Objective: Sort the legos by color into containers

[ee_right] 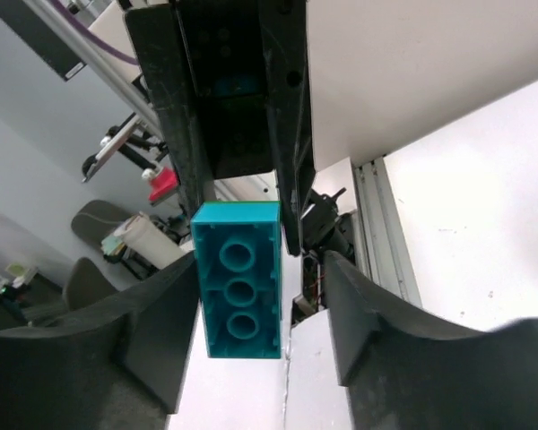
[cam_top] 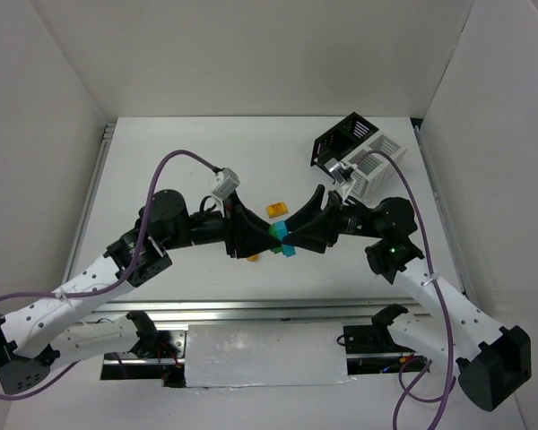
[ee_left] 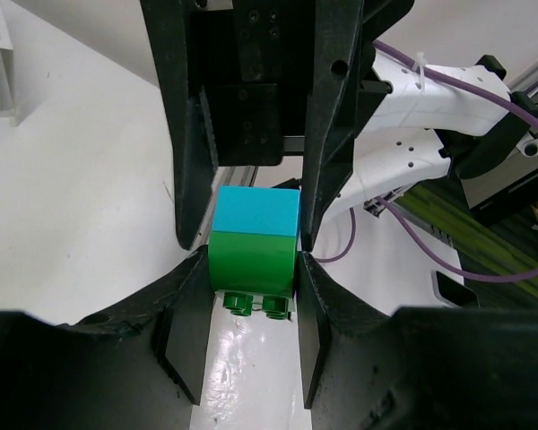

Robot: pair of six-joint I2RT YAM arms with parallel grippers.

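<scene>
A green brick and a teal brick are stuck together, held in mid-air above the table's middle. My left gripper is shut on the green brick's sides. My right gripper faces it from the other side. Its jaws flank the teal brick. One finger lies against the brick and the other stands clear, so it is open. An orange brick lies just behind the grippers. The black bin and white bin stand at the back right.
White walls enclose the table on three sides. A metal rail runs along the near edge, with a white sheet in front. Purple cables loop over both arms.
</scene>
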